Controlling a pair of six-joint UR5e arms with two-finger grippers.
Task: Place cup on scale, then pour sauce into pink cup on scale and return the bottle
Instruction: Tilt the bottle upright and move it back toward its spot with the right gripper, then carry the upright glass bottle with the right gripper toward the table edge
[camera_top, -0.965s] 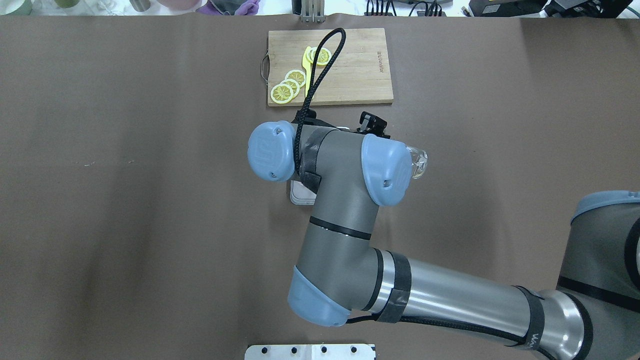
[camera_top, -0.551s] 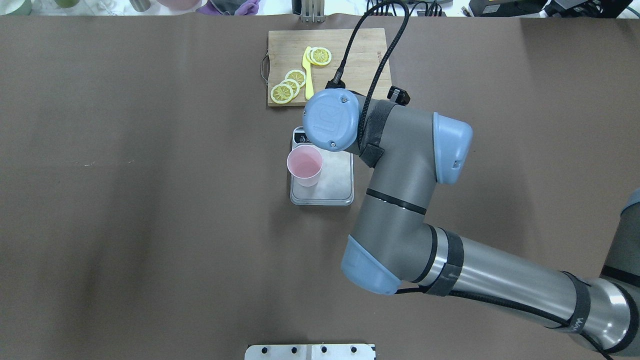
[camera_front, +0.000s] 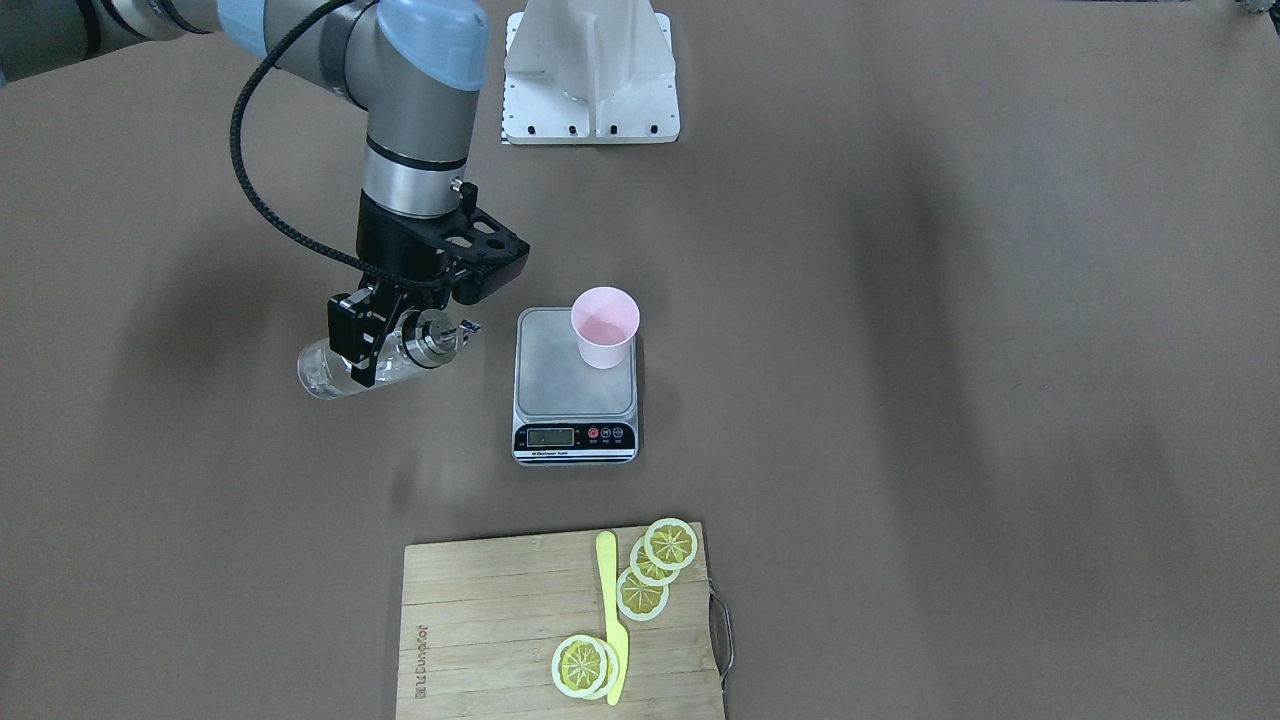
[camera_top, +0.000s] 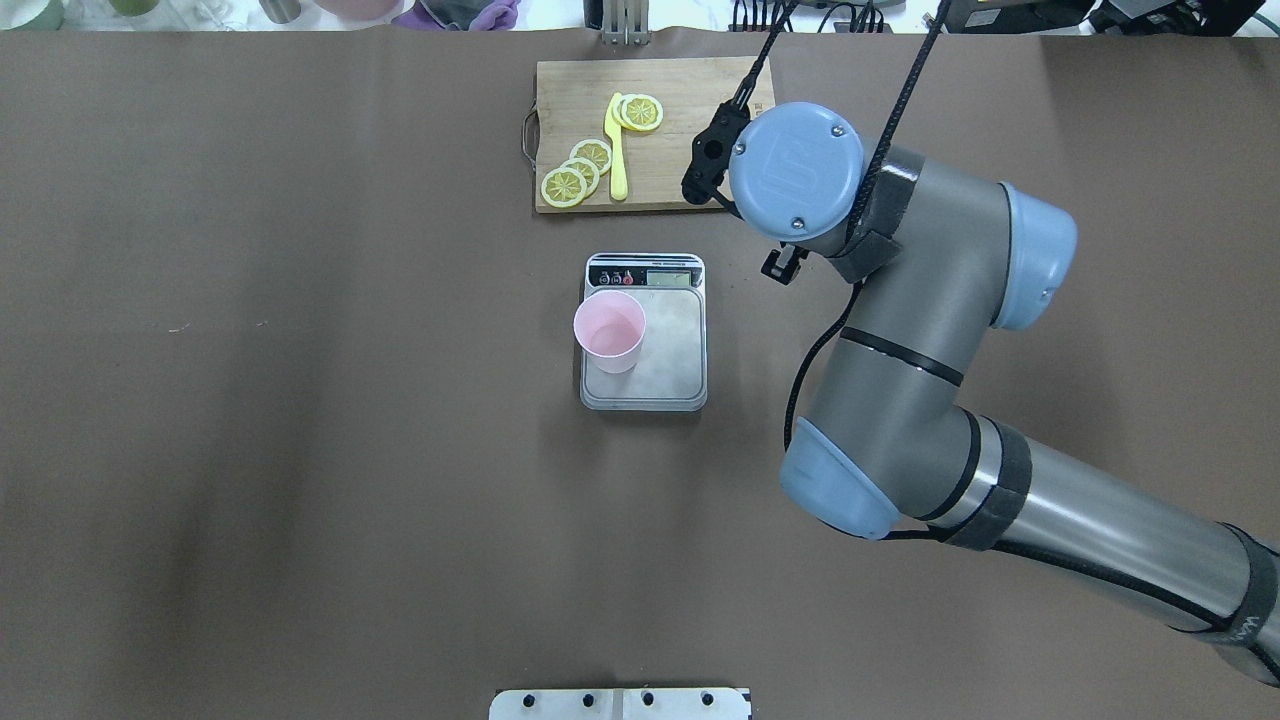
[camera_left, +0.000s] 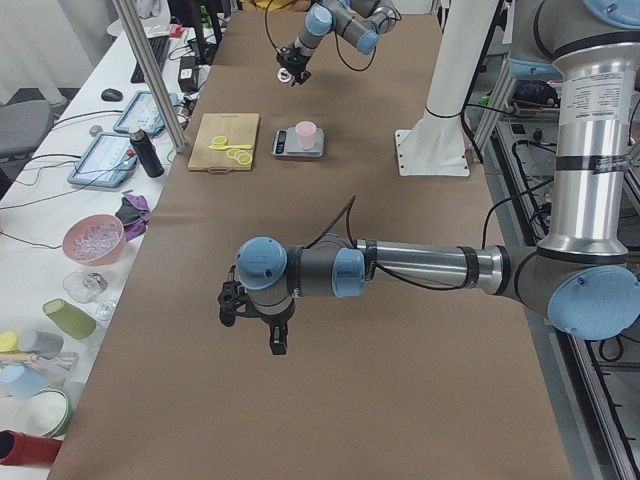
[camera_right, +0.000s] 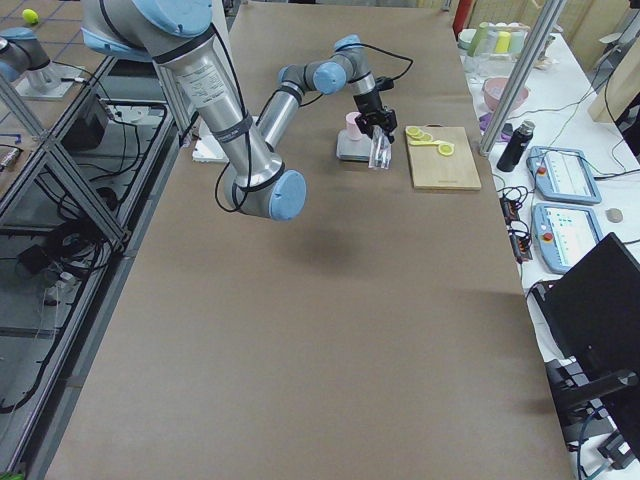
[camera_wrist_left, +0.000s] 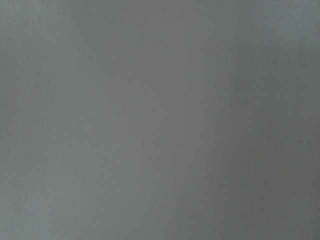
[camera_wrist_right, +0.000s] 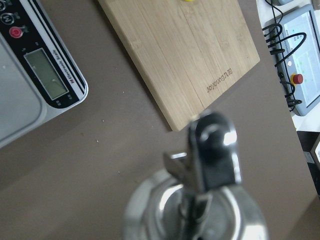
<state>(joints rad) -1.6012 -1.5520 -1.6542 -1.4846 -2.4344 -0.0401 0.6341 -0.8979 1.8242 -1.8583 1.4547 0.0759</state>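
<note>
The pale-pink cup (camera_front: 604, 327) stands upright on the back corner of the scale (camera_front: 560, 395); both also show from overhead, the cup (camera_top: 609, 331) on the scale (camera_top: 672, 352). My right gripper (camera_front: 368, 352) is shut on the clear glass bottle (camera_front: 320, 375), held tilted almost flat above the table, beside the scale and apart from it. Its metal cap (camera_front: 436, 335) points toward the scale. The cap shows in the lower middle of the right wrist view (camera_wrist_right: 212, 160). From overhead the wrist hides the bottle. My left gripper (camera_left: 270, 335) hovers over bare table far from the scale; I cannot tell its state.
A wooden cutting board (camera_top: 700, 130) with lemon slices (camera_top: 575, 172) and a yellow knife (camera_top: 617, 150) lies beyond the scale, close to my right wrist. The robot's base plate (camera_front: 590, 90) is at the near edge. Bowls and cups (camera_left: 92, 238) stand past the table's side.
My right arm has swung away from above the scale toward the robot's right, with the bottle in it. The cup and scale, hidden under the arm before, now show.
</note>
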